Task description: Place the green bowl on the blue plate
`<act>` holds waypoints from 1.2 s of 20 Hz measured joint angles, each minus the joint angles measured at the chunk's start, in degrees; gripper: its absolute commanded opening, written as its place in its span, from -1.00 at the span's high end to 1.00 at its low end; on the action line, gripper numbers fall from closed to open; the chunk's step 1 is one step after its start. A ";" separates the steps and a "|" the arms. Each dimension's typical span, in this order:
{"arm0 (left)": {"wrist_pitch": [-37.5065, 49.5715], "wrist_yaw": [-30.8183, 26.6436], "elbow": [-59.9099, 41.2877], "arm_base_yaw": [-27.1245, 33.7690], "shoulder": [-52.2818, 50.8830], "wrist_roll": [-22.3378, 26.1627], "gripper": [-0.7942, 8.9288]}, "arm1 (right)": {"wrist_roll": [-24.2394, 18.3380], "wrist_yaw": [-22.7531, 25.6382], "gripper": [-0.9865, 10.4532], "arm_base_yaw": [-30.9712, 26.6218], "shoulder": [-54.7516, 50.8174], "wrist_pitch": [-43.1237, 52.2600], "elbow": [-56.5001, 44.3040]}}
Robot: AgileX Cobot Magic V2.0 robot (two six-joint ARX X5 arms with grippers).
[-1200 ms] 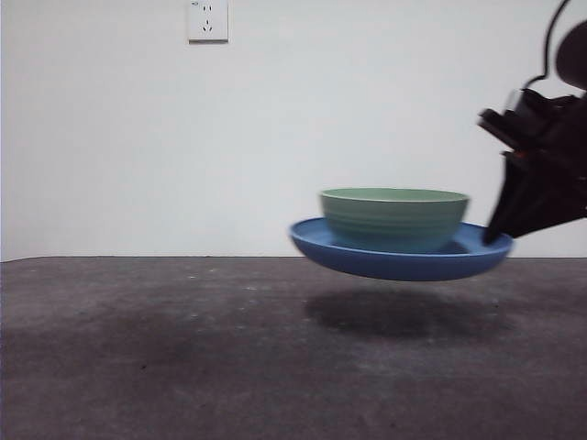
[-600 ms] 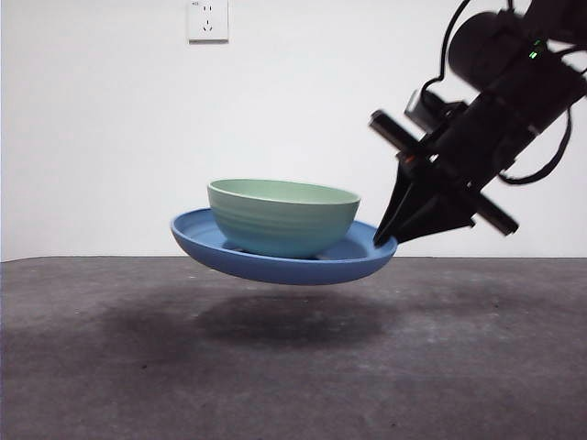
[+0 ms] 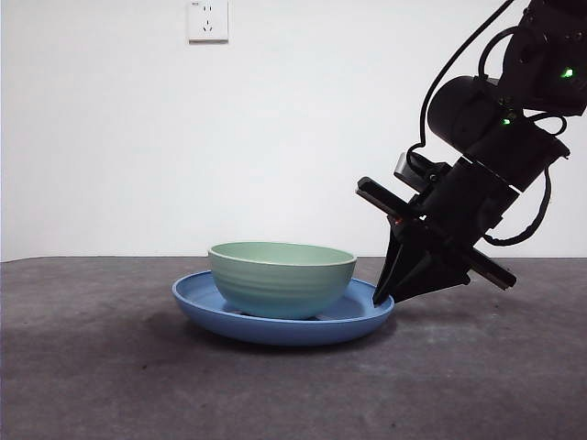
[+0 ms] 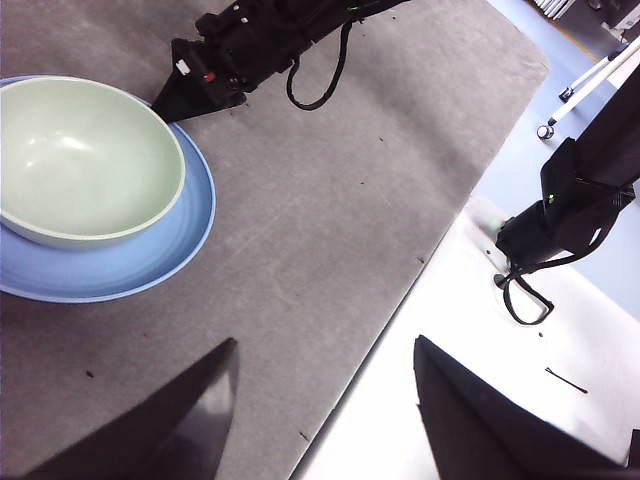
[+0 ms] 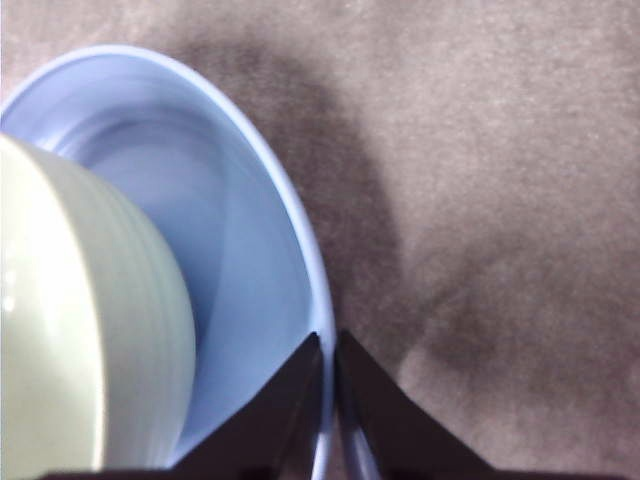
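The green bowl [image 3: 282, 275] stands upright inside the blue plate [image 3: 197, 307], and the plate sits low on the grey table. My right gripper [image 3: 381, 298] comes down from the upper right and is shut on the plate's right rim. In the right wrist view its jaws [image 5: 328, 340] pinch the blue plate's rim [image 5: 240, 260], with the bowl's wall [image 5: 70, 330] beside them. The left wrist view shows the bowl [image 4: 80, 160], the plate [image 4: 150, 270] and the right gripper [image 4: 165, 100] from high up. My left gripper [image 4: 325, 345] is open and empty, far from them.
The grey table mat [image 3: 92, 385] spreads around the plate. A white wall socket [image 3: 207, 20] is on the back wall. In the left wrist view the table's edge [image 4: 380, 330] runs beside a white floor with black gear [image 4: 570, 200].
The right gripper carried the plate with the bowl leftward through the air, then lowered it onto the table. The bowl stayed in the plate.
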 measured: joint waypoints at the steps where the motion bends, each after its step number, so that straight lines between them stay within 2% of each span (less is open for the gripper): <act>1: -0.02 0.00 0.00 0.00 0.00 0.00 0.26 | 0.00 0.07 0.78 0.07 0.00 -0.02 0.00; 4: -0.02 0.00 0.00 0.00 0.00 0.00 0.26 | 0.02 0.92 0.44 0.92 0.00 -0.11 0.00; 9: -0.42 0.00 0.00 0.00 0.00 0.00 0.26 | 0.22 1.79 0.43 1.51 -1.53 -1.33 0.00; 12: -0.96 -0.02 0.00 0.00 0.00 0.00 0.26 | -0.26 6.01 0.43 1.55 -6.86 -4.70 0.00; 15: -1.05 0.00 0.00 0.00 0.00 0.04 0.26 | -3.56 9.57 0.43 1.53 -14.56 -11.93 0.00; 21: -1.05 0.00 0.00 0.00 0.00 0.63 0.26 | -11.96 8.57 0.43 4.09 -33.68 -26.80 0.00; 24: -1.05 -0.02 0.00 0.00 0.00 0.74 0.26 | -14.05 8.39 0.43 5.92 -40.17 -32.41 0.00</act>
